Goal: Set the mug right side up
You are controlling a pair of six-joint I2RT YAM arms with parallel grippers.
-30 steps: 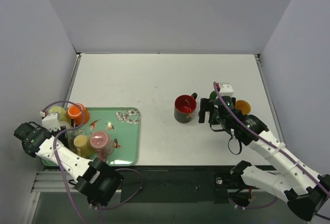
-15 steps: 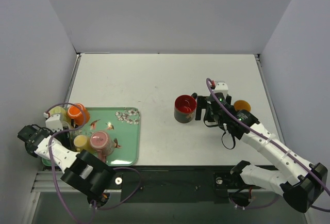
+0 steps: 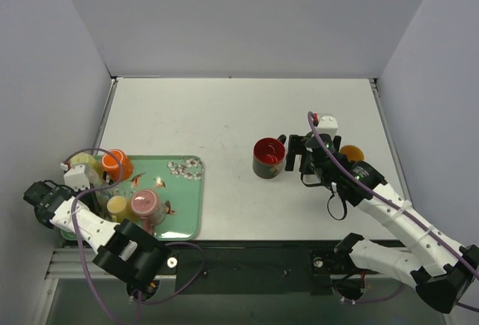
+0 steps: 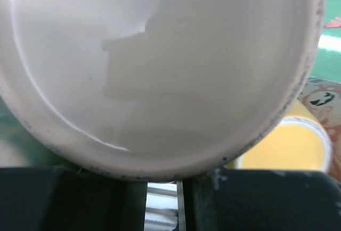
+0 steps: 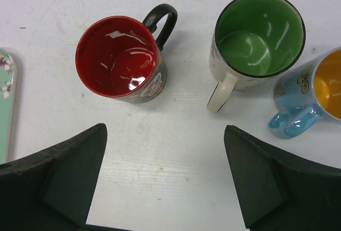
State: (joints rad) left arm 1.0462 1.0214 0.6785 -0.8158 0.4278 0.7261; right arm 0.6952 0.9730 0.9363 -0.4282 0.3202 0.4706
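Red mug (image 5: 121, 60) upright, green mug (image 5: 258, 36) beside, gripper (image 5: 165, 131) spread

We see our left arm (image 3: 84, 225) and right arm (image 3: 393, 209) built of white links with black joints, lilac cables (image 3: 327, 153) looping along each, and the right gripper (image 5: 165, 130) ending in wedge-shaped matte black fingers (image 5: 64, 180).

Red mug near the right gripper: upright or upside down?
Upright. The red mug stands on its base with its mouth facing up; the right wrist view looks straight into its empty red interior.
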